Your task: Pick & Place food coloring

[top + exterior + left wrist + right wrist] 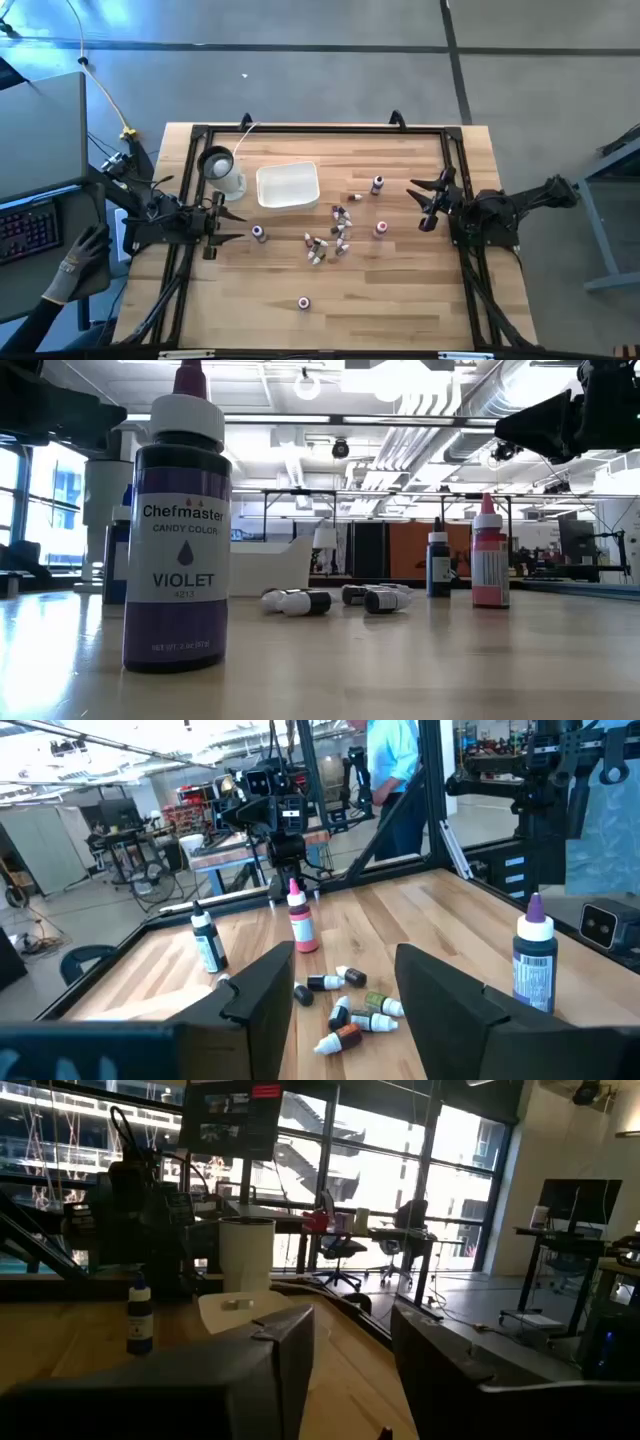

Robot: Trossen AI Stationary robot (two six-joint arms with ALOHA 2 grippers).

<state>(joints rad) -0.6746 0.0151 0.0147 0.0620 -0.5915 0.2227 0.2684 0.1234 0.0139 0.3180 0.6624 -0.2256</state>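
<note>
Food coloring bottles are scattered mid-table: several lie in a cluster [330, 238] [350, 1010]. Single ones stand upright on their bases: a violet one [304, 303] [178, 530] near the front edge, a pink one [381, 229] [298, 918], a dark one [377, 184] and a blue one [258, 233] [140, 1315]. My left gripper [228, 224] [345, 990] hovers open at the table's left, pointing at the cluster. My right gripper [424, 205] [350, 1345] hovers open at the table's right, facing the bottles. Neither touches anything.
A white square tray [288, 186] sits behind the cluster, and a white cup with a dark top [222, 170] [247, 1255] stands to its left. A black frame [300, 130] rims the table. A person's gloved hand [80, 265] is beyond the left edge.
</note>
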